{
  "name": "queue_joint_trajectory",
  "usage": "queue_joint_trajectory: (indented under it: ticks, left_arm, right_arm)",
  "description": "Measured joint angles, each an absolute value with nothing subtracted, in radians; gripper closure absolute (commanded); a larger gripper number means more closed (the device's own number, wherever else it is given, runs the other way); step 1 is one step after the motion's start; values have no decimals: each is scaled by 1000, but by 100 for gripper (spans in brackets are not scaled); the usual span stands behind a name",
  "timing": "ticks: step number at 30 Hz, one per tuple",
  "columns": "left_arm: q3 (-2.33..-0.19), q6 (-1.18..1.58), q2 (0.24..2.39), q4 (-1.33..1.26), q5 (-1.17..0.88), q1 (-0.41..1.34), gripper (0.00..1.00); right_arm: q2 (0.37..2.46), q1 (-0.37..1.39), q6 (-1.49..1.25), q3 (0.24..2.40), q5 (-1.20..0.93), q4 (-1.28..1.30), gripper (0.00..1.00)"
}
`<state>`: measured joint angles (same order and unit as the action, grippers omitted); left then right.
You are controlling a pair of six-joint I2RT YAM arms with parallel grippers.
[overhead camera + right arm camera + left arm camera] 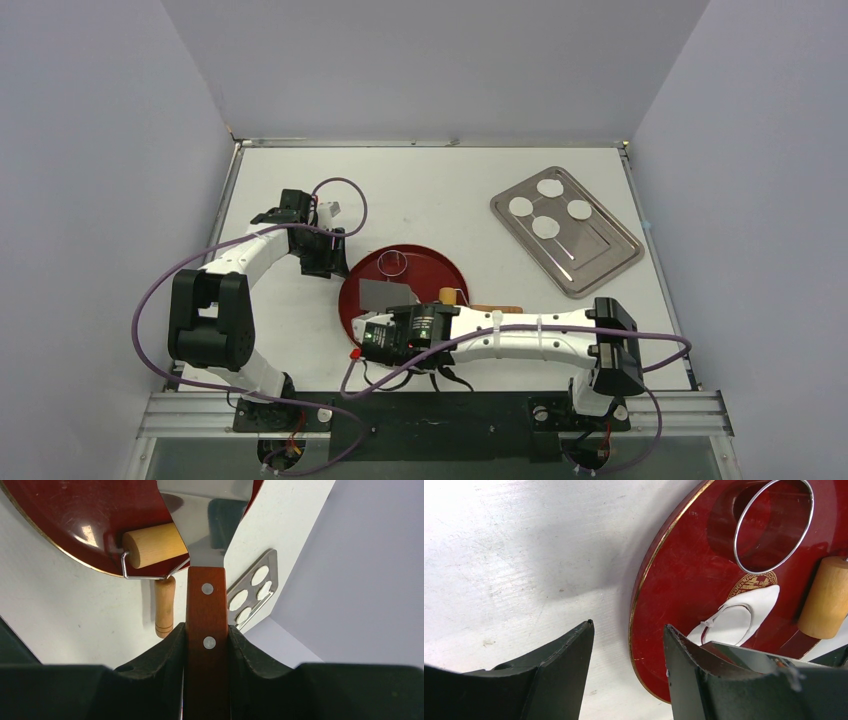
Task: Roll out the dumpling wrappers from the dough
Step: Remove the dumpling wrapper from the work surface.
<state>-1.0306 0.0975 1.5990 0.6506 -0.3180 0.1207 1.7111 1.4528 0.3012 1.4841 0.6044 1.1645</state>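
The dough, a thin white sheet with a round hole cut in it, lies on the red plate beside the metal ring cutter. Several round wrappers lie on the metal tray at the back right; they also show in the right wrist view. My right gripper is shut on the wooden handle of the spatula, whose steel blade lies over the plate and hides the dough from above. My left gripper is open and empty at the plate's left rim.
A wooden roller with a wire frame rests on the plate's near right edge, its handle out on the table. The red plate sits mid-table. Grey walls enclose the white table.
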Motion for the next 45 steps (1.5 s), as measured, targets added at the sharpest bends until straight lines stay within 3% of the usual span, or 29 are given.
queue_joint_trajectory:
  ticks: [15,45]
  left_arm:
    - [-1031,97,1599,651,-317,121,49]
    - [-1031,96,1599,651,-313,118,50]
  right_arm:
    - [1688,1381,246,1441,640,1230,100]
    - [1711,1419,282,1453,621,1220,100]
